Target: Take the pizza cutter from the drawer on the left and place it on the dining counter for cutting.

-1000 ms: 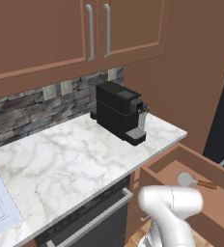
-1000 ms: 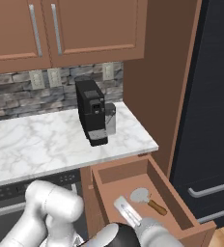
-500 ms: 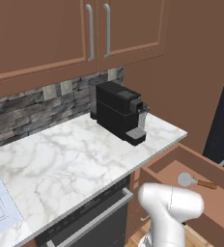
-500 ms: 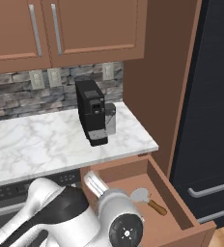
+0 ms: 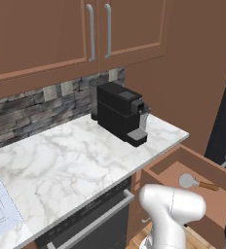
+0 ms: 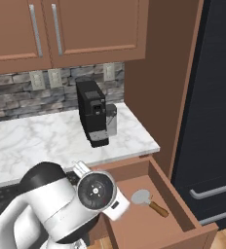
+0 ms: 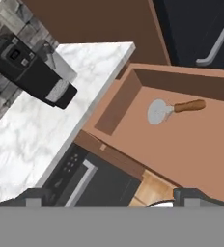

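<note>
The drawer (image 7: pixel 191 144) stands pulled open beside the marble worktop. On its bare floor lies the pizza cutter (image 7: pixel 174 109), with its silver wheel toward the worktop and its brown handle pointing away. In the base views the pizza cutter (image 5: pixel 195 182) (image 6: pixel 149 202) rests in the same open drawer (image 5: pixel 218 199) (image 6: pixel 139 223). My gripper (image 7: pixel 113 198) hovers above and in front of the drawer, open, with nothing between its fingertips (image 7: pixel 34 198). The white arm (image 6: pixel 61 209) bends low in front of the drawer. The dining counter is out of view.
A black coffee machine (image 5: pixel 121 116) stands at the back of the marble worktop (image 5: pixel 61 165). Below the worktop is a dark oven front (image 7: pixel 94 183). Wall cabinets (image 5: pixel 85 34) hang above. A dark fridge (image 6: pixel 217 121) rises just right of the drawer.
The arm has swung and lifted in front of the drawer, its wrist turning toward the right base camera. The pizza cutter and drawer stayed put, and the gripper remains open.
</note>
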Robot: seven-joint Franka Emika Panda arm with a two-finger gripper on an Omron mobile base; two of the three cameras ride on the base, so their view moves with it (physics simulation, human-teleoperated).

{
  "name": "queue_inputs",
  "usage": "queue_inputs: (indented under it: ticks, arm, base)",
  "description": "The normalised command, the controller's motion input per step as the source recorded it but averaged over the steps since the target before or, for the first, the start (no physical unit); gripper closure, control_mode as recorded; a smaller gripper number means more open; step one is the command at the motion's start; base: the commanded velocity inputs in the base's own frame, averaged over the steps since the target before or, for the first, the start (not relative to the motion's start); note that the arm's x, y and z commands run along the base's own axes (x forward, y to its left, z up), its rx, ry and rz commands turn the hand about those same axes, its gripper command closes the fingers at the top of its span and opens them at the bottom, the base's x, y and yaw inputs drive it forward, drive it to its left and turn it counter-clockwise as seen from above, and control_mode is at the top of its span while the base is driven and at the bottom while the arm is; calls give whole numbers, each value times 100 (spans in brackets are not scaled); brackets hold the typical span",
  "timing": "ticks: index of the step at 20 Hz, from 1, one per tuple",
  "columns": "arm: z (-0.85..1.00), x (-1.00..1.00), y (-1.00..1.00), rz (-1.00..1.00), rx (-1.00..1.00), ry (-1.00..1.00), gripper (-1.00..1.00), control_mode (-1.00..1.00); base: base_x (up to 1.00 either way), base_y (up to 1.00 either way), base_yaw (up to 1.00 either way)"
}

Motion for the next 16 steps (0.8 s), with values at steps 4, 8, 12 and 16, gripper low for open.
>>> queue_inputs:
  ticks: [4,8,12,16]
  arm:
    - [-10,4,0,0,-24,7,-100,-100]
    - [-15,24,0,5,-20,7,-100,-100]
    - [-14,24,0,15,-15,11,-100,-100]
    - [-4,4,0,12,-6,12,-100,-100]
  base:
    - [0,0,0]
    - [0,0,0]
    - [0,0,0]
    - [0,0,0]
